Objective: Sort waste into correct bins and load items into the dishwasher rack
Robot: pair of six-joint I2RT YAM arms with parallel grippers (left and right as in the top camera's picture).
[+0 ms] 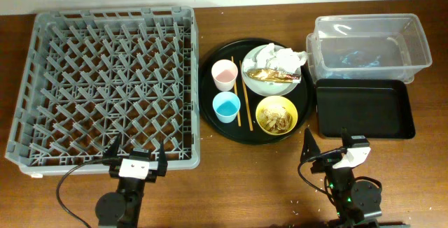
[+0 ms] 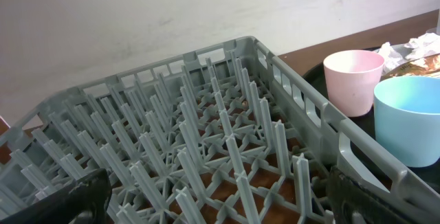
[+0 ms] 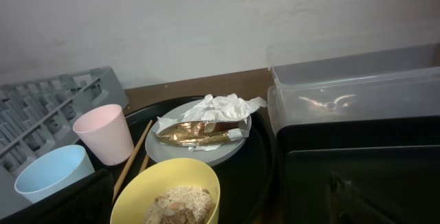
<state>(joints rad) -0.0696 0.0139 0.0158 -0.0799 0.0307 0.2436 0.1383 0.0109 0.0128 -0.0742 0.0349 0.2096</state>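
Note:
The grey dishwasher rack fills the left side and holds nothing. On a round black tray stand a pink cup, a blue cup, chopsticks, a yellow bowl of food scraps, and a pale plate carrying white tissue and a brown-gold wrapper. The clear tub and the shallow black tray are at the right. My left gripper is open at the rack's near edge. My right gripper is open, just in front of the bowl and black tray.
The left wrist view looks over the rack pegs to the pink cup and blue cup. The right wrist view shows the wrapper, tissue and clear tub. Bare wooden table lies between the arms.

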